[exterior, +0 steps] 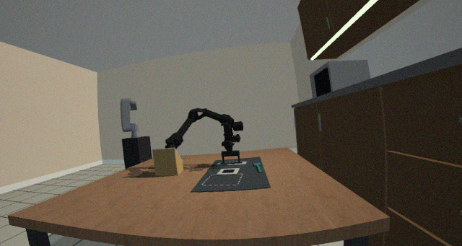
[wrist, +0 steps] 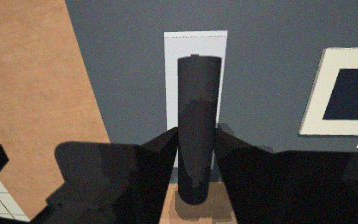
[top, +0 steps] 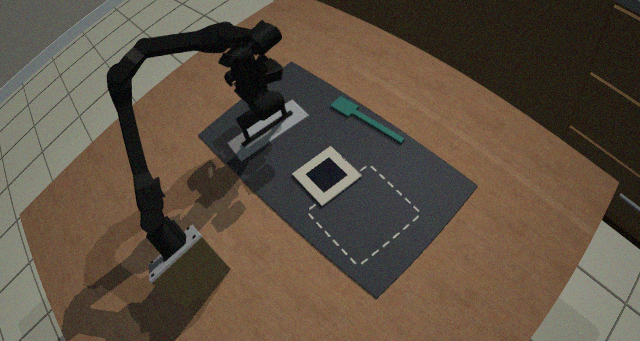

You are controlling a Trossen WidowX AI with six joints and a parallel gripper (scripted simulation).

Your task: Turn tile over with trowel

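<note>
The trowel has a pale flat blade [top: 298,109] [wrist: 195,46] lying on the dark mat [top: 440,186] [exterior: 256,182] [wrist: 275,25] and a black raised handle [wrist: 198,90]. My gripper [top: 261,112] [exterior: 230,152] [wrist: 194,132] points down over it and is shut on the handle, one finger against each side. The tile [top: 302,175] [exterior: 228,171] [wrist: 316,100] lies flat, its dark square mark up. It overlaps the nearest side of the dashed outline [top: 419,213] and lies mostly outside it. The blade's middle is partly hidden by the handle and gripper.
A green tool [top: 377,125] [exterior: 258,167] with a square head and a long handle lies on the mat near its edge, on the cabinet side. A yellowish block [top: 192,276] [exterior: 166,163] stands on the wooden table [top: 475,261] [exterior: 202,217] under the arm's base.
</note>
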